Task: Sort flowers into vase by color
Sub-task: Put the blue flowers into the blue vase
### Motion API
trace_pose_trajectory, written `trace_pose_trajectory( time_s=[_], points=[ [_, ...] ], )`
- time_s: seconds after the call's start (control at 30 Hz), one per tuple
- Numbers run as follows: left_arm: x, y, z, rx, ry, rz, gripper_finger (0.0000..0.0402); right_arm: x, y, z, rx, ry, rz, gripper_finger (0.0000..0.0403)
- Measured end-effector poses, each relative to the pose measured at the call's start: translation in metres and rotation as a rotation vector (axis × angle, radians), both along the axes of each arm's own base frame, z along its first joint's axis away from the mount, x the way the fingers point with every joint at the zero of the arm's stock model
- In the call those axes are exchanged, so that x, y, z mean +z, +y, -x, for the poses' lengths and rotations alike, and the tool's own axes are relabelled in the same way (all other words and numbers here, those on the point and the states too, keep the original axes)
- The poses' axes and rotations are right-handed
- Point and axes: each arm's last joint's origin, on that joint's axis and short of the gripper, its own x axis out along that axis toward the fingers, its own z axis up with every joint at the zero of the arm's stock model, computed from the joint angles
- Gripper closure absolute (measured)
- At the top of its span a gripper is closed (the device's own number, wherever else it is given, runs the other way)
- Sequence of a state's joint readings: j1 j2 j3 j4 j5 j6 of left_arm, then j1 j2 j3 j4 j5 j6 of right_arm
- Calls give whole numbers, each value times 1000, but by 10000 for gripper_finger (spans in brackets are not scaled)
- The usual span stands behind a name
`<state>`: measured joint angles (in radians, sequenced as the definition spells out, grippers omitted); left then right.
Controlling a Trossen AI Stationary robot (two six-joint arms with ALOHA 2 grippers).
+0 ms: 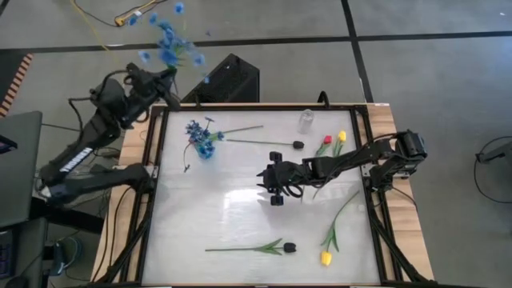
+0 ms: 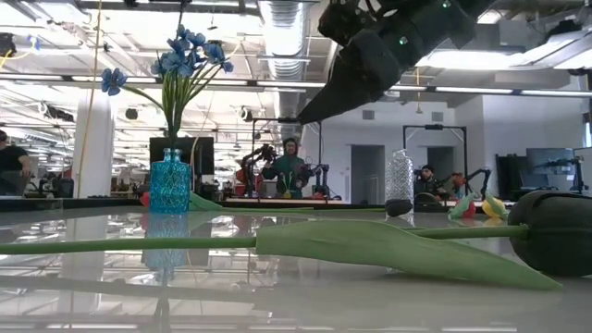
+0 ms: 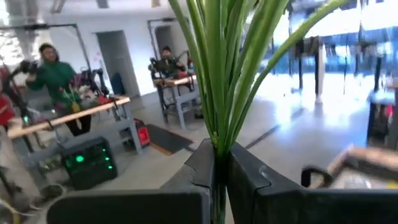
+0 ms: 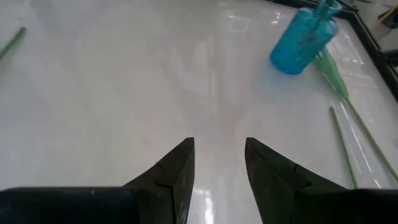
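Blue spray's blossoms (image 3: pixel 217 74) beyond left wrist view's upper edge.

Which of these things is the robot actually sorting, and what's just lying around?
Job: blue sprays held by the left gripper; blue vase; clear vase; black blooms; tulips; right gripper, empty.

Lying about: black box; floor cables.

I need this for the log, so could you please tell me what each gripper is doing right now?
Left gripper: shut on the blue flowers, lifted past the table's far-left corner.
Right gripper: open, empty, over mid-table.
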<state>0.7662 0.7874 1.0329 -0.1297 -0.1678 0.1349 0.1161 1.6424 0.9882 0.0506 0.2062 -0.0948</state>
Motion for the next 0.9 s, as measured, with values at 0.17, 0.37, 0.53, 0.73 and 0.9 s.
trace_pose_trajectory(
  time_s=[0.17,0.37,0.53,0.73,0.9],
  points=[
    [-47,42,14,0,-82,176,396,1,8,0,22,-8,-1,236],
    [-102,64,28,-128,-265,308,397,0,15,2,38,-4,-8,236],
    [-136,60,30,-238,-366,326,397,-3,24,5,58,38,-11,236],
    [-168,48,25,-358,-424,372,397,-7,32,11,64,94,-27,236],
    [-184,39,20,-394,-407,408,397,-8,38,13,73,100,-36,236]
  ],
)
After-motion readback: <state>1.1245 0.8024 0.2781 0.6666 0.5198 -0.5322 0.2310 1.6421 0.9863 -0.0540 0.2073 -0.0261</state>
